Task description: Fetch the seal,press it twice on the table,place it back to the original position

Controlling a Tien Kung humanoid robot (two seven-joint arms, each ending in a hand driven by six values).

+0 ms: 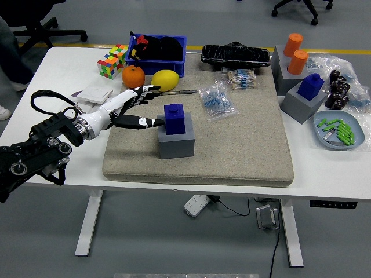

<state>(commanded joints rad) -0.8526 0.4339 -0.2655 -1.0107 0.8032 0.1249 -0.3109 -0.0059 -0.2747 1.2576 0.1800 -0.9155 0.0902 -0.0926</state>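
**Left hand spread beside the blue seal**

Nearest on the white bench [58, 61], the left hand [124, 110] reaches in over the grey mat [232, 145] with its fingers [145, 91] spread wide and holding nothing; the thumb tip lies just beside the seal [174, 118]. The seal is a dark blue block with a smaller square knob on top, standing upright in a grey cube holder [176, 142] near the mat's middle. To the right, a pale blue dish [324, 136] holds green pieces. Farther back, a second blue seal [311, 86] sits in another grey holder [301, 104], and two orange cylinders [295, 53] stand in a third. At the far edge, a blue bin [159, 61] holds dark items.
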